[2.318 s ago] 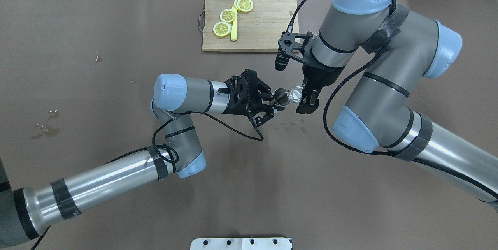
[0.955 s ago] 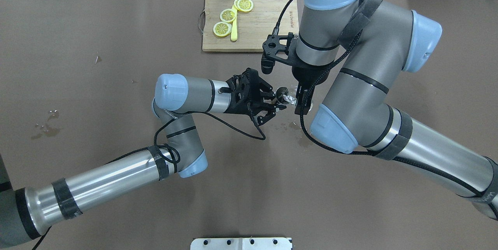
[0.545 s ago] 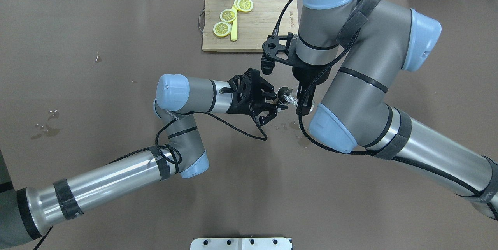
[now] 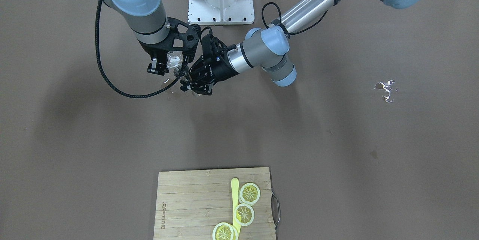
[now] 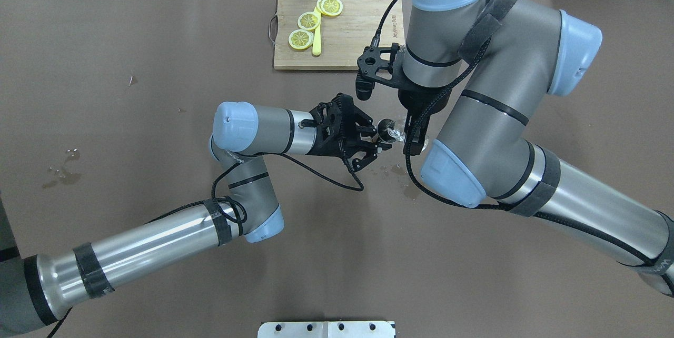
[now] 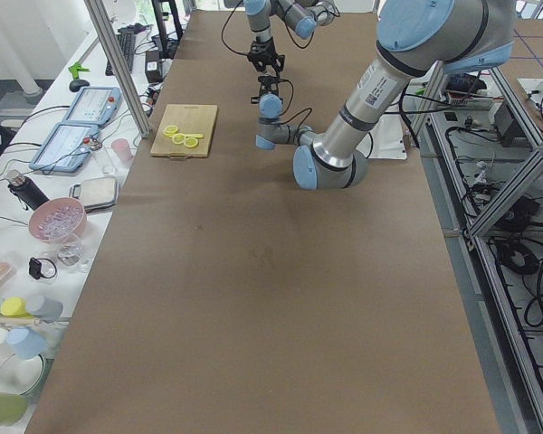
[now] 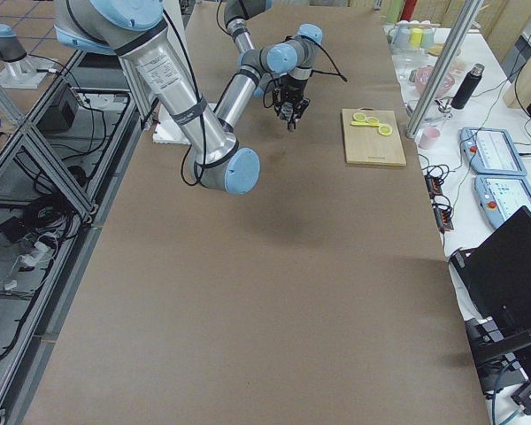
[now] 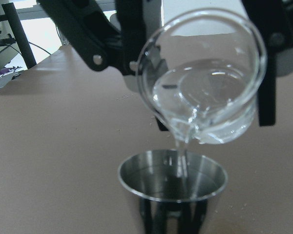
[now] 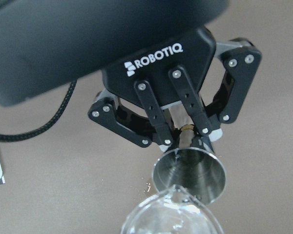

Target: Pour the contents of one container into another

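Confirming holds, nearest first: what has each gripper got? — Operator

Left gripper [image 9: 188, 142]: jaws closed on the lower part of the cup [image 8: 173, 180], which is upright and off the table. Right gripper [image 4: 167, 66]: fingers clamped across the wall of the beaker [image 8: 205, 87]. The beaker is tipped, lip above the cup mouth, body at the cup's 3 o'clock (overhead bearings, 12 away from the robot). A thin stream [image 8: 181, 158] drops into the cup. — Technician

Handling notes? — Operator

Beaker: glass, judged fragile and slick where wet. Grip mid-wall, clear of the lip, with moderate force. Roughly half its liquid shows. Cup: steel, judged rigid and light. Its mouth is narrow, so the stream has little margin; hold low. — Technician

Surface and room? — Operator

Table [image 5: 158, 64]: flat brown covering. Wet spots [image 5: 395, 170] lie at the cup's 6 o'clock; treat that patch as slippery. A spill [image 5: 63, 169] sits well apart at 9 o'clock. Board [image 5: 358, 43] with lemon slices [image 5: 308, 20] lies at 12 o'clock. Beyond the far edge, benches carry a bowl [image 6: 56, 219] and a bottle [image 7: 466, 86]. — Technician
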You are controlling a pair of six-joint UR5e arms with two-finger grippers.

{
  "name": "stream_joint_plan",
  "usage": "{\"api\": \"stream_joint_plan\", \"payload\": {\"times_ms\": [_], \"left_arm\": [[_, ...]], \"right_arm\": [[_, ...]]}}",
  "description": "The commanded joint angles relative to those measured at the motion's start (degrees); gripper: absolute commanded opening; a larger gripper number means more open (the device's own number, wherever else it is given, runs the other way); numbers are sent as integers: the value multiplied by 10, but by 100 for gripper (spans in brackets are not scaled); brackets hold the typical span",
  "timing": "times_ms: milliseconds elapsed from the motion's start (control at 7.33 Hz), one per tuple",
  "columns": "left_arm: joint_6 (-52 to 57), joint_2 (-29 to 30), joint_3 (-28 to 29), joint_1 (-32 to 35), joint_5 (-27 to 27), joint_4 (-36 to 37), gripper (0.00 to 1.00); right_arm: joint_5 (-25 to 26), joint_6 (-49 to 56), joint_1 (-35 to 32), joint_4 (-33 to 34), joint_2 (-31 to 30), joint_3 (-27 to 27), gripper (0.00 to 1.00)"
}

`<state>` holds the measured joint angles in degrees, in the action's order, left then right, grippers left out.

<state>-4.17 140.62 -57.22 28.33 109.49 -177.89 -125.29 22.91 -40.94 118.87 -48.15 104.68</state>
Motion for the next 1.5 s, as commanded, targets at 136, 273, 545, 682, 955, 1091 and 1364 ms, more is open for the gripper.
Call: {"api": "stream_joint_plan", "payload": {"times_ms": [136, 273, 545, 682, 955, 1091, 1364], "left_arm": [[0, 0, 0, 1, 0, 0, 0], [0, 0, 0, 0, -1, 0, 0], [0, 0, -1, 1, -1, -1, 0], [0, 0, -3, 1, -1, -2, 0], [0, -4, -4, 1, -1, -11, 0], [0, -9, -7, 4, -1, -15, 0], [0, -24, -31, 15, -5, -16, 0]], "right_arm": [[-5, -13, -4, -93, -36, 16, 0], [-6, -25, -5, -113, -36, 16, 0], [-12, -66, -25, -207, -51, 17, 0], [-38, -80, -45, -224, -58, 18, 0], [-50, -81, -70, -226, -97, 56, 0], [-52, -81, -81, -233, -124, 84, 0], [-72, -85, -104, -312, -183, 86, 0]]}}
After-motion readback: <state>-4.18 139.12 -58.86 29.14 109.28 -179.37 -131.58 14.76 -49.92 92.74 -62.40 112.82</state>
